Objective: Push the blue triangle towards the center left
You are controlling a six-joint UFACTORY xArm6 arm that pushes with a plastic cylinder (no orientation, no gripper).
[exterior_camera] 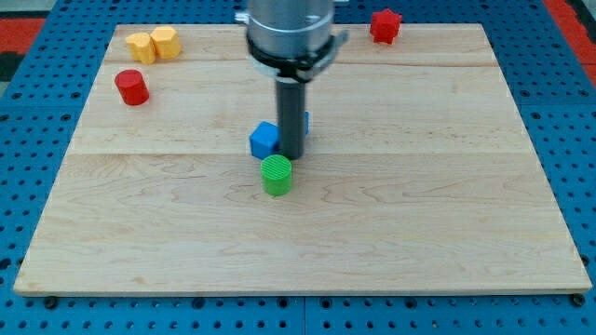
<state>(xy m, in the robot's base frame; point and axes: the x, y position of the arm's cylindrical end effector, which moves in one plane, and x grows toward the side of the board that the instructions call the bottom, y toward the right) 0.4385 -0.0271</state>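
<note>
My rod comes down from the view's top middle; my tip (291,155) rests on the board near its centre. A blue block (264,140) sits just left of the tip, touching or nearly touching it. A second blue piece (304,122) shows behind the rod on its right, mostly hidden; its shape cannot be made out. A green cylinder (277,175) stands just below and left of the tip.
A red cylinder (132,87) stands at the left. Two yellow blocks (153,44) sit together at the top left. A red block (386,25) sits at the top edge, right of the arm. The wooden board (419,205) lies on a blue pegboard.
</note>
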